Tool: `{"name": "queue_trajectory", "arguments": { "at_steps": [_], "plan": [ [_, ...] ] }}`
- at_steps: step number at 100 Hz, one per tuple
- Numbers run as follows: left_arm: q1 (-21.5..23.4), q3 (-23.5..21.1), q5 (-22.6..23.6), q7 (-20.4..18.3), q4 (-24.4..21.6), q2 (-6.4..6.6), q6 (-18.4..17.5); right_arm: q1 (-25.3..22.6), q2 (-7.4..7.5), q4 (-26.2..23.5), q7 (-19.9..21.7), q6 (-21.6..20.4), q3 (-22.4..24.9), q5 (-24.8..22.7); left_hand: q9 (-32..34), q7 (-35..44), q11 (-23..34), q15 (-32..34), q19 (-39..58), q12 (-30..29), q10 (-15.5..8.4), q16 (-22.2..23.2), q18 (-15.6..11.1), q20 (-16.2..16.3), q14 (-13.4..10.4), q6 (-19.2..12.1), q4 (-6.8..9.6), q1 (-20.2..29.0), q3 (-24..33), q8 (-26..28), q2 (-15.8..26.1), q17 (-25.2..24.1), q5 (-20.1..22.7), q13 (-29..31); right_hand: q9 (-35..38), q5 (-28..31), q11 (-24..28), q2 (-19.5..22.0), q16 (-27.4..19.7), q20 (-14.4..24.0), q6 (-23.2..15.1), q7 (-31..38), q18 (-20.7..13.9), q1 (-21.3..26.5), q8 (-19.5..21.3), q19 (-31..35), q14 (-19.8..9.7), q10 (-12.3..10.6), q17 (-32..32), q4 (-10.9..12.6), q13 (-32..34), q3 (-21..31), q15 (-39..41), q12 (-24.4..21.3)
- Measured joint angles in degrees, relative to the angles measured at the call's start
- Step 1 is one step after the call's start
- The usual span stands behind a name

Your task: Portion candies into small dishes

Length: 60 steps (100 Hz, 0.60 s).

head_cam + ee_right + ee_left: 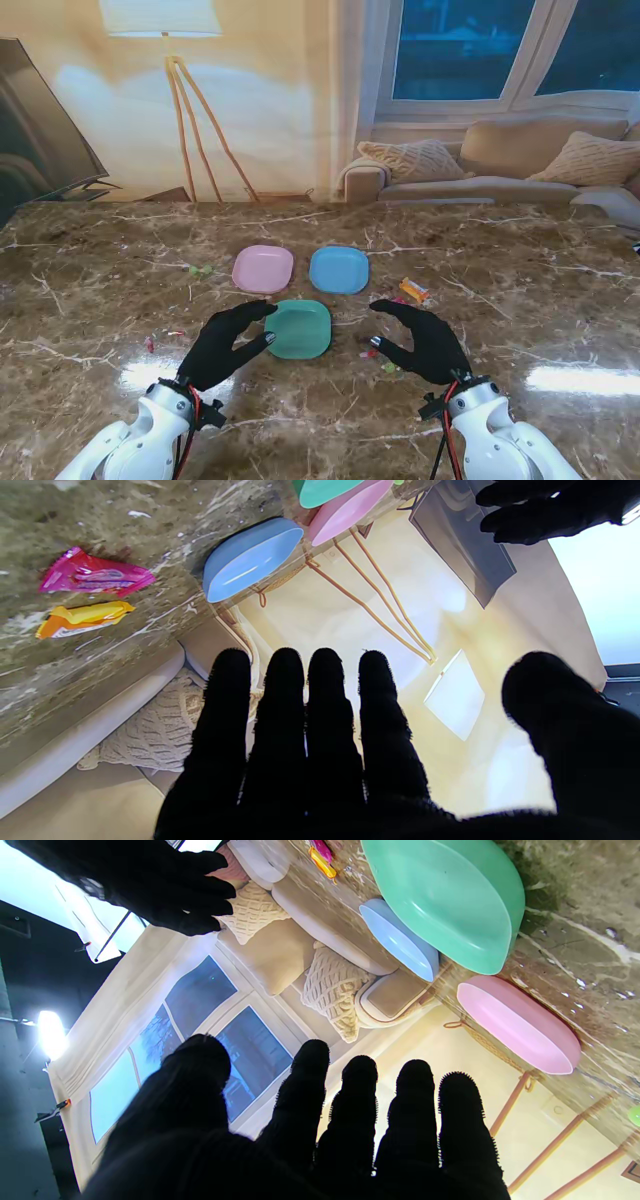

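Three small dishes sit mid-table: a pink dish (263, 268), a blue dish (339, 269) and, nearer to me, a green dish (299, 328). All three look empty. My left hand (225, 344) hovers just left of the green dish, fingers spread, holding nothing. My right hand (425, 338) is to the right of that dish, also open and empty. Wrapped candies lie near the right hand: an orange-yellow candy (414, 291), a pink candy (95, 575) and small pieces (378, 354) by its thumb. The wrist views show the green dish (445, 900) and blue dish (250, 557).
More small candies lie scattered on the marble table (560, 320): green ones (201, 269) left of the pink dish and reddish bits (152, 341) at the near left. A sofa with cushions (500, 165) and a floor lamp (180, 90) stand beyond the table's far edge.
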Motion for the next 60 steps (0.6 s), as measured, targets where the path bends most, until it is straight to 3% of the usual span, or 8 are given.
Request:
{"name": "queue_trajectory", "arguments": {
  "at_steps": [31, 44, 60],
  "plan": [
    [0.0, 0.2, 1.9, 1.2, 0.4, 0.03, -0.7, 4.5, 0.88, 2.5, 7.7, 3.4, 2.8, -0.9, 0.0, 0.0, 0.0, 0.0, 0.0, 0.0, 0.0, 0.0, 0.0, 0.0, 0.0, 0.0, 0.00, 0.0, 0.0, 0.0, 0.0, 0.0, 0.0, 0.0, 0.1, 0.0, 0.0, 0.0, 0.1, 0.7, -0.1, 0.0, 0.0, 0.8, 0.1, 0.8, 0.0, 0.0, 0.6, 0.0, 0.0, 0.3, 0.0, 0.1],
    [-0.2, 0.6, 2.0, 1.6, 0.5, 0.04, -0.7, 8.4, 1.33, 6.1, 10.0, 4.6, 3.0, 0.0, 0.0, 0.0, 0.0, 0.0, 0.0, 0.0, 0.0, 0.0, 0.0, 0.0, 0.0, 0.0, 0.00, 0.0, 0.0, 0.0, 0.0, 0.0, 0.0, 0.0, 0.1, 0.0, 0.0, 0.0, 0.7, 1.5, -0.6, 0.0, 0.1, 0.8, 0.1, 1.5, 0.0, -0.1, 0.8, 0.0, 0.7, 0.3, 0.1, 0.2],
    [-1.2, 1.3, 1.8, 2.0, 1.3, -0.01, -0.7, 13.5, 2.08, 10.1, 11.6, 11.3, 1.9, -3.0, 0.0, 0.0, 0.0, 0.0, 0.0, 0.0, 0.0, 0.0, 0.0, 0.0, 0.0, 0.0, 0.00, 0.0, 0.0, 0.0, 0.0, 0.0, 0.0, 0.0, 1.6, 0.1, 0.8, -1.8, 2.3, 3.1, -0.7, 0.8, 1.0, 1.6, 0.7, 3.6, 0.0, -0.6, 1.7, 0.0, 2.0, 3.4, 2.1, 1.5]
  ]
}}
